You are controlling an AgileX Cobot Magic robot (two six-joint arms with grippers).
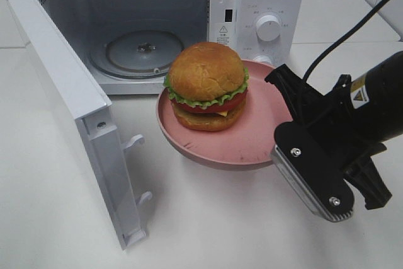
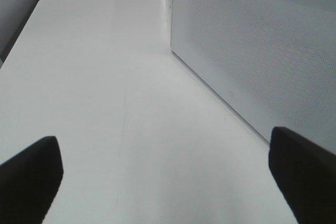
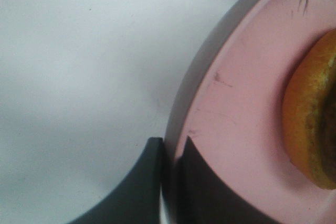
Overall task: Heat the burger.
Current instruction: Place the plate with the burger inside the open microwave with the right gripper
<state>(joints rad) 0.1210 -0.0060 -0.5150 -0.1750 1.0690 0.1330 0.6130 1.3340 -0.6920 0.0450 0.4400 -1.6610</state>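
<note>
The burger [image 1: 206, 86], with its golden bun, green lettuce frill and red tomato, stands on a round pink plate [image 1: 252, 140]. My right gripper [image 1: 279, 142] is shut on the plate's rim at the right and holds it just in front of the open microwave [image 1: 264, 4]. The right wrist view shows the fingers [image 3: 202, 182] pinching the plate [image 3: 236, 108] edge, with the burger [image 3: 310, 119] beyond. My left gripper [image 2: 165, 182] is open over bare table with nothing between its fingers [image 2: 29, 177]. It is outside the exterior view.
The microwave door [image 1: 63, 99] is swung wide open to the left, and the glass turntable [image 1: 141, 51] inside is bare. A perforated white panel of the microwave [image 2: 252, 51] stands beside my left gripper. White tabletop [image 1: 220, 218] lies in front.
</note>
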